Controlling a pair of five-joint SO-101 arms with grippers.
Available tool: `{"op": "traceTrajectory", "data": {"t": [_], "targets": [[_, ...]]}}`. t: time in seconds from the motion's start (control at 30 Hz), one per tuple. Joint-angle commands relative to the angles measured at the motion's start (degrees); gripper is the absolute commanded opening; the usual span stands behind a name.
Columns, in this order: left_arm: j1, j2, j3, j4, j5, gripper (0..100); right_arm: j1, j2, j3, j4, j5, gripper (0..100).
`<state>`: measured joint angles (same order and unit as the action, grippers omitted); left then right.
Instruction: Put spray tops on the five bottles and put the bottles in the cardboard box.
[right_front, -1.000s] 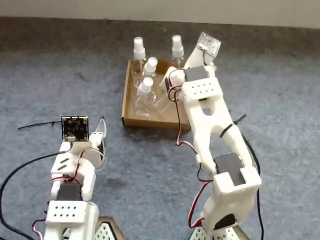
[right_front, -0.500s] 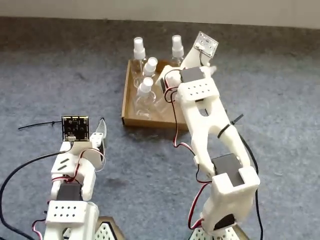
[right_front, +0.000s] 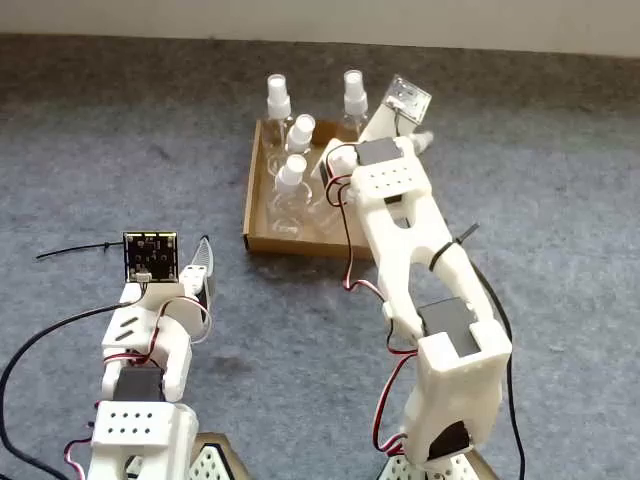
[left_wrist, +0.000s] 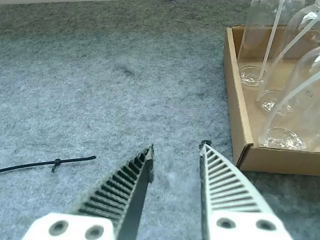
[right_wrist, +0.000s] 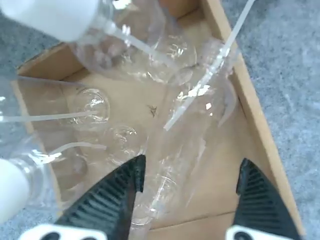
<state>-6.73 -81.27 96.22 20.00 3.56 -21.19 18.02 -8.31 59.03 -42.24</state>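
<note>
Right gripper (right_wrist: 190, 167): open, jaws either side of a leaning bottle (right_wrist: 200, 100) in the cardboard box (right_wrist: 260, 125).
Left gripper (left_wrist: 176, 147): open above carpet (left_wrist: 100, 75).
Dip tube (right_wrist: 210, 75): traces the bottle's axis.

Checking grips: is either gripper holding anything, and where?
Nothing held: left gripper open over carpet; right gripper open around a bottle in the box.

Left end effector (left_wrist: 176, 147) parted on a folded-back arm, right end effector (right_wrist: 191, 164) spread wide on an outstretched arm.
</note>
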Motion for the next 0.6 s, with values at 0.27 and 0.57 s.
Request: {"op": "traceTrajectory", "data": {"t": [0.27, 0.57], "targets": [[-0.84, -1.01, 1.45, 0.18, -0.26, 15, 0.04, -0.75, -3.38, -5.23, -0.09, 25.3], [-0.84, -1.01, 1.45, 0.18, -0.26, 15, 0.13, -0.75, -3.21, -5.23, 0.00, 25.3]]}}
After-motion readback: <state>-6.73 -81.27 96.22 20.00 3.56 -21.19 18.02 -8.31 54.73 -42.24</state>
